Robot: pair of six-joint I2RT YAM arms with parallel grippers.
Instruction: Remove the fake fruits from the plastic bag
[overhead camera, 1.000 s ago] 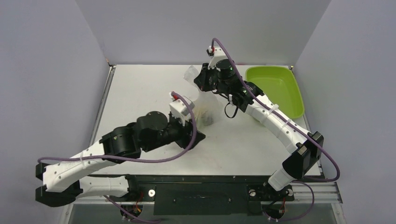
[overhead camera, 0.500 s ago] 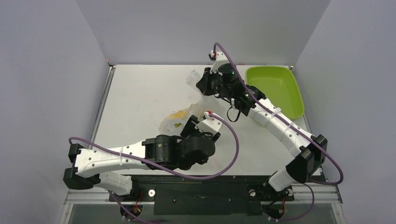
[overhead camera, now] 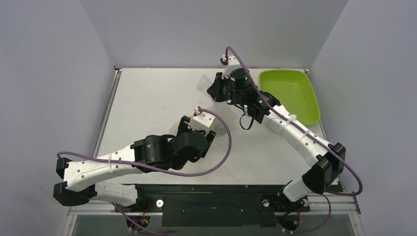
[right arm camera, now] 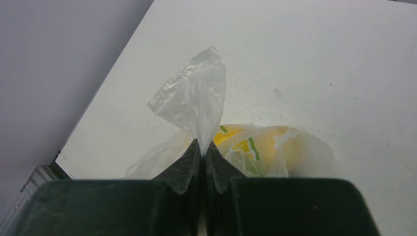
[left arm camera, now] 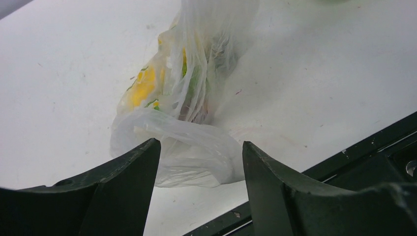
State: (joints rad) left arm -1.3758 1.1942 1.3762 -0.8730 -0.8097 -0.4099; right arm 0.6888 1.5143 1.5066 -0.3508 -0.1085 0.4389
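Observation:
The plastic bag (right arm camera: 196, 93) is clear crinkly film with yellow and green prints. My right gripper (right arm camera: 203, 147) is shut on its top edge and holds it up off the table; in the top view this gripper (overhead camera: 214, 92) is behind the table's middle, with a flap of the bag (overhead camera: 202, 82) sticking out. The fake fruits (right arm camera: 275, 140) show as yellow shapes through the film. In the left wrist view the bag (left arm camera: 192, 147) sags onto the table, with a yellow fruit (left arm camera: 142, 88) and something green (left arm camera: 194, 81) inside. My left gripper (left arm camera: 201, 142) is open, with the bag's bottom fold between its fingertips.
A lime-green tray (overhead camera: 311, 98) stands at the back right. The table's black front rail (left arm camera: 373, 147) is well in front of the bag. The left arm (overhead camera: 162, 150) lies across the near middle of the table.
My left arm moved down and a little sideways by the bag as its gripper opened, and now faces the bag's bottom. My right gripper kept hold of the bag's top and moved slightly toward the front.

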